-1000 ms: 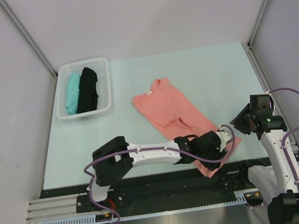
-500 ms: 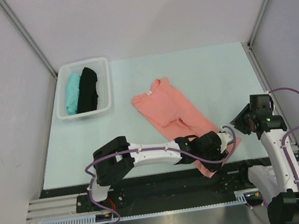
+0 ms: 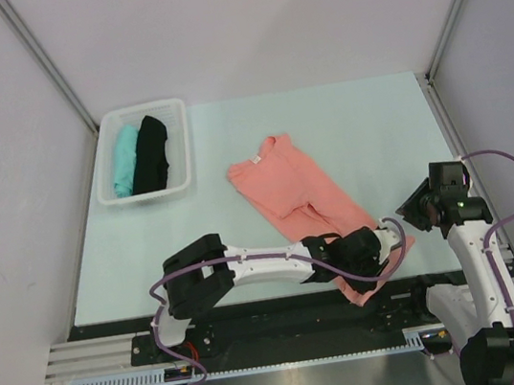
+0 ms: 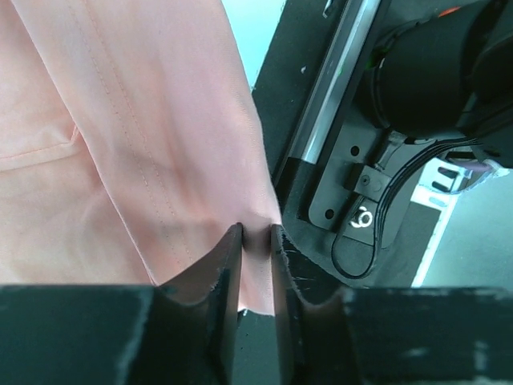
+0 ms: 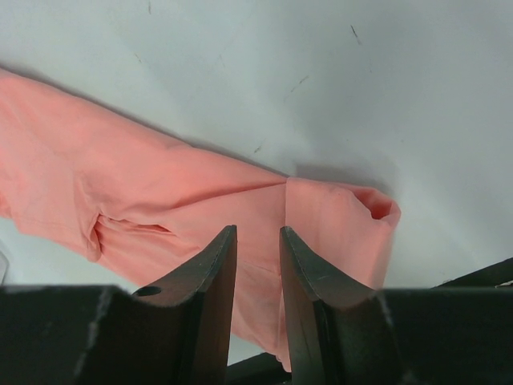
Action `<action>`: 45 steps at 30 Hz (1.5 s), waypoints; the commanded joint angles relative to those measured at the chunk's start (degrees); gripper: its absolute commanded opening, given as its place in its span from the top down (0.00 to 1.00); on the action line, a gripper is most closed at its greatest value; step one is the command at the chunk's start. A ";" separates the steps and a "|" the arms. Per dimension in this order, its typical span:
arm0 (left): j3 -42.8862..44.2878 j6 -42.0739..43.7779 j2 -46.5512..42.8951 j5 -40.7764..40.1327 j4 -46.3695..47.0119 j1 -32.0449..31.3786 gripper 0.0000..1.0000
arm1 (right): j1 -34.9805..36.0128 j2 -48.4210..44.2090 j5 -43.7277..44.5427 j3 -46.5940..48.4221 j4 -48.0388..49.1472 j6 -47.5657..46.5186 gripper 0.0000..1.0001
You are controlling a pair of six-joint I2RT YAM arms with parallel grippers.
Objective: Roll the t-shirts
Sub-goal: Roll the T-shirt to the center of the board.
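**Position.** The pink shirt (image 3: 285, 188) lies folded into a long strip, slantwise on the worktop (image 3: 354, 129). Its neck label (image 3: 256, 161) is at the far end. Its hem runs past the near edge, over the dark rail. The teal shirt (image 3: 122, 159) and black shirt (image 3: 149, 152) sit rolled in the basket (image 3: 182, 145), well apart from the work.

**Jaws.** The left gripper (image 4: 255, 241) has its jaws drawn close together, pinching a thin bite of the hem's outermost edge. The right gripper (image 5: 258, 234) has its jaws a little apart over the hem's other corner, and cloth is seen below through the gap between them. The tips do not touch the cloth.

**Hazards, as judged:**
- The left bite is shallow. Any pull along the strip may draw the hem out of the pinch, and the roll would not start.
- Only one corner is held. If the roll starts this way, that side leads, and the result is skewed or cone-shaped.
- The right corner is already curled into a loose loop, which may be wrapped in as a lump.
- The overhanging hem may drag or snag on the rail.
- The two grippers work near each other at the same end, so closing in further risks contact.
- The folded sleeve layers may slide apart under a loose roll.
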 commanded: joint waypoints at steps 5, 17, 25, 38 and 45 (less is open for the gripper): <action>0.25 0.14 -0.06 -1.81 0.99 -0.32 0.91 | -0.20 0.35 0.59 1.01 0.73 -1.04 0.67; -3.43 -3.37 -1.47 0.82 4.85 5.04 1.00 | 3.31 1.14 0.59 1.01 1.17 -1.22 0.66; -7.04 -6.27 -2.26 4.15 7.76 8.12 1.00 | 10.78 0.96 4.19 1.01 0.21 1.77 0.66; -9.41 -8.03 -3.31 3.11 8.90 9.35 1.00 | 16.58 -7.73 8.68 -2.94 -9.28 8.09 0.72; -10.03 -8.47 -3.31 2.40 9.16 9.35 1.00 | 18.08 -8.71 7.53 -7.07 -8.32 10.82 0.75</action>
